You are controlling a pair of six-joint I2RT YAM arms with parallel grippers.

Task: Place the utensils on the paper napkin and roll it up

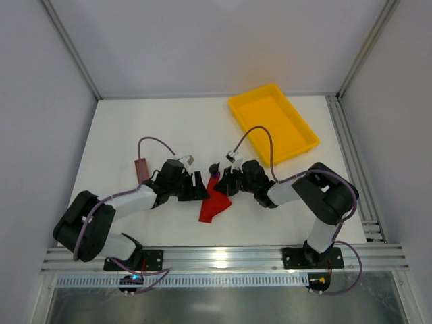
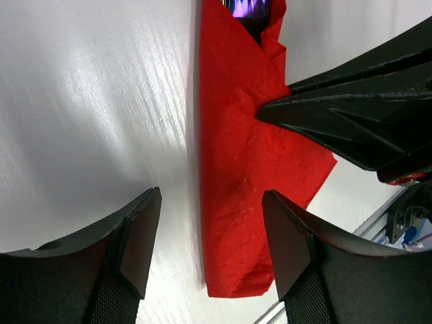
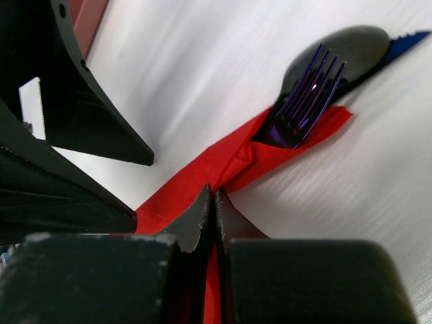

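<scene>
The red paper napkin (image 1: 214, 202) lies folded lengthwise around the utensils, mid-table between the two arms. A purple fork (image 3: 304, 101) and a black spoon (image 3: 351, 47) poke out of its far end, with a blue serrated tip (image 3: 408, 42) behind them. My right gripper (image 3: 216, 202) is shut on a fold of the napkin (image 3: 202, 172), and red paper shows between its fingers. My left gripper (image 2: 212, 236) stands open over the napkin's near end (image 2: 243, 189), one finger on each side and neither touching it. In the left wrist view the right gripper's fingers (image 2: 351, 115) press on the napkin's edge.
A yellow tray (image 1: 297, 145) sits at the back right. A small brownish-red block (image 1: 142, 169) lies behind the left arm. An aluminium rail (image 1: 216, 260) runs along the near table edge, close to the napkin's near end.
</scene>
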